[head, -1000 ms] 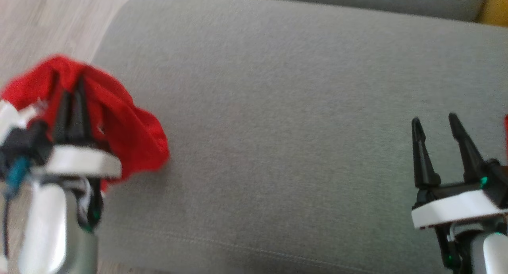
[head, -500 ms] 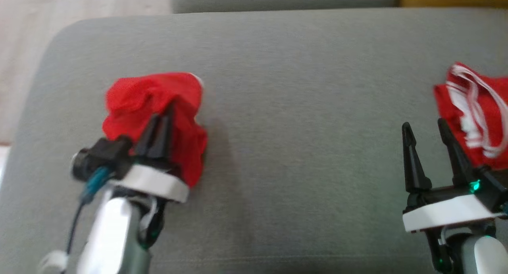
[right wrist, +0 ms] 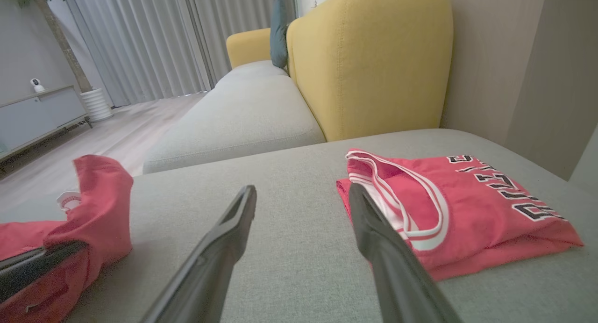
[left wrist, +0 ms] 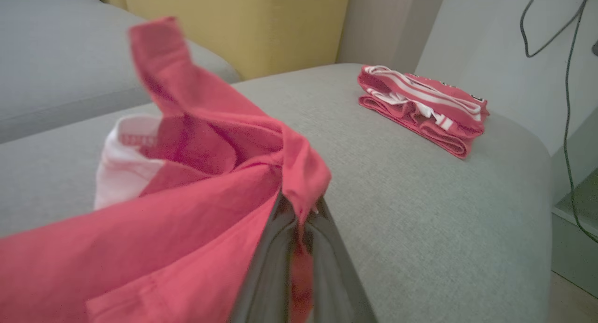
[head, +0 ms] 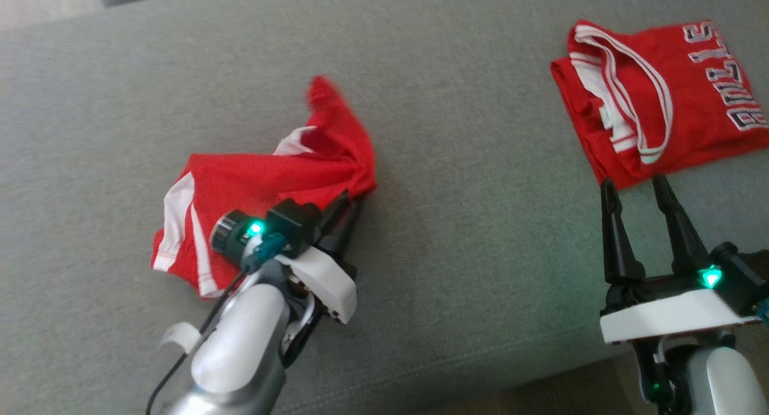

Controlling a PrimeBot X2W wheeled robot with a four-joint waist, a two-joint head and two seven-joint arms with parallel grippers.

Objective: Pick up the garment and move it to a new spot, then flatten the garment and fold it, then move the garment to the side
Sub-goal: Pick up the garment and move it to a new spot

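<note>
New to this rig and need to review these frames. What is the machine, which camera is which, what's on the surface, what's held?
It is a two-armed robot; each arm ends in a gripper with two long dark fingers. The head view looks down from its head; each wrist view looks along that arm's own fingers. The surface is a grey fabric sofa cushion. The left gripper is shut on a crumpled red garment with white trim, pinching one part while the rest trails onto the cushion. The right gripper is open and empty, its tips near a folded red jersey with white stripes and dark lettering on the cushion's right side.
</note>
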